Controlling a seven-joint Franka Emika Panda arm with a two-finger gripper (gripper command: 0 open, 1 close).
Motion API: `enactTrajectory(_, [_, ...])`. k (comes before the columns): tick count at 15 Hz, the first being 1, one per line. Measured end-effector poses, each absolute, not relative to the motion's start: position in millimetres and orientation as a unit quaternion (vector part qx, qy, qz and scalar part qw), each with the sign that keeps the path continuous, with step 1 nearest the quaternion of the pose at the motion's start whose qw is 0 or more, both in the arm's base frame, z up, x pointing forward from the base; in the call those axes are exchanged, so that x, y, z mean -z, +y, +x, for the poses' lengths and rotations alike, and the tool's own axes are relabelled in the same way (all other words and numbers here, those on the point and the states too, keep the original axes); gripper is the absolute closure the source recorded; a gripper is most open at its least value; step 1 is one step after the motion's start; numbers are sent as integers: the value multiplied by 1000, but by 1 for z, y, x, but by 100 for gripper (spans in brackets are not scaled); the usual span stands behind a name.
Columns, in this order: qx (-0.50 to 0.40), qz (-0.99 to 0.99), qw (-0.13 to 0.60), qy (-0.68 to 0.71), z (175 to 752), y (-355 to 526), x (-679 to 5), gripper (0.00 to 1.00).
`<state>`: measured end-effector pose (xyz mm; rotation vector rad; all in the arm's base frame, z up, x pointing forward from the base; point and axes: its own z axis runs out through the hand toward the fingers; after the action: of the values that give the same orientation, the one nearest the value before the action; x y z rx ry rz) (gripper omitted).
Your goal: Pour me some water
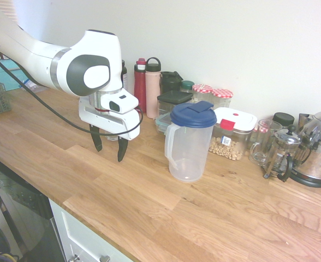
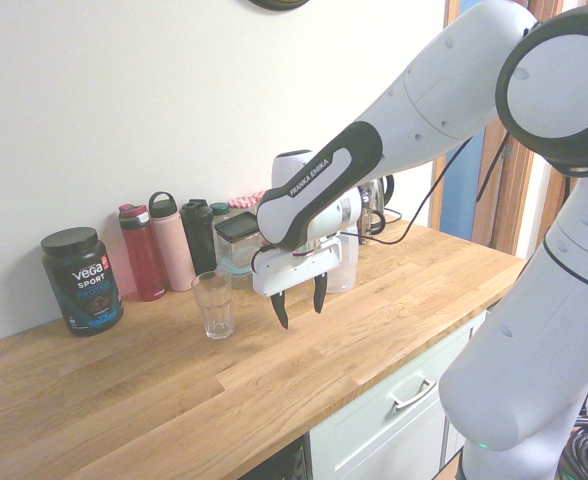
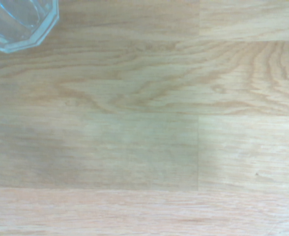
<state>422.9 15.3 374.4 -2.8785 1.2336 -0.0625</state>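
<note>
**Gripper spread wide and empty above the counter, jug and glass to either side**

From my station I see the wooden counter (image 1: 149, 202) running along the wall, taking up most of both exterior views. The white arm (image 2: 444, 90) reaches in over it with the tool pointing straight down.

Next in size is the clear plastic pitcher (image 1: 190, 147) with its blue lid (image 1: 193, 114), standing upright on the counter, handle turned toward the arm. I cannot tell how much water is in it. It stands near the gripper but apart from it.

Behind it, along the wall, I can make out a row of bottles (image 1: 147, 84), lidded food containers (image 1: 232, 134), a French press (image 1: 280, 155) and a metal kettle (image 1: 319, 144). In the second exterior view a dark tub of protein powder (image 2: 82, 280) stands at the far end of that row.

The gripper (image 1: 109, 146) hangs over bare wood, its two dark fingers (image 1: 96, 139) spread as far apart as I see them go, with nothing between them and nothing touching them. The tips are clear of the counter.

Smallest is the drinking glass (image 2: 214, 304), upright and apparently empty, just beside the gripper on the side away from the pitcher. My wrist view catches only its faceted rim (image 3: 16, 24) in a corner; the rest is wood grain.
</note>
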Motion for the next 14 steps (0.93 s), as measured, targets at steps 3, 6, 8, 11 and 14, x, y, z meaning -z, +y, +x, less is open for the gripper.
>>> enactTrajectory(3, [22, -915, 11, 402, 424, 15, -379, 0])
enactTrajectory(6, [67, -905, 23, 420, 419, 6, -437, 0])
enactTrajectory(8, [120, -890, 39, 437, 401, -14, -491, 0])
enactTrajectory(11, [194, -867, 55, 456, 377, -47, -544, 0])
enactTrajectory(14, [227, -850, 65, 471, 362, -83, -553, 0])
